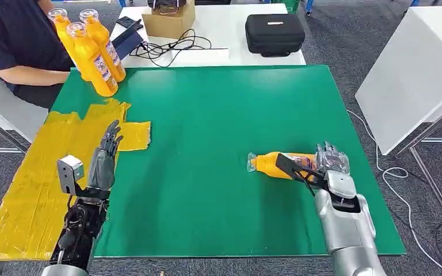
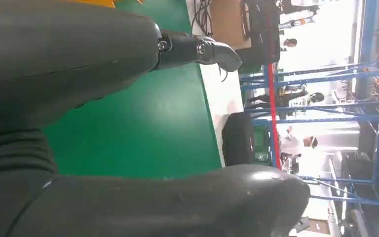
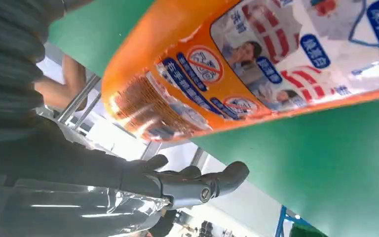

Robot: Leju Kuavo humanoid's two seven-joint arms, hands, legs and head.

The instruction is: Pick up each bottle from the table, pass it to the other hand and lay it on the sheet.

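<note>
1. Head view: an orange bottle (image 1: 279,164) lies on its side at lower right of the green surface (image 1: 218,115), the right hand (image 1: 329,165) open beside its base. The left hand (image 1: 105,158), fingers spread, hovers at lower left beside the yellow sheet (image 1: 29,190); three more bottles (image 1: 92,49) stand upper left (by a person's arm).
2. Left wrist view: spread fingers (image 2: 212,52) hold nothing.
3. Right wrist view: the bottle's label (image 3: 276,64) sits close against the hand.

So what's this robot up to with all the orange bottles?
It is moving bottles across a green table. Its right hand is at a bottle lying on its side, though whether it has a firm grip cannot be told. Its left hand is open and empty beside the yellow sheet, which has no bottle on it yet. Three more bottles stand at the far corner near a seated person.
</note>
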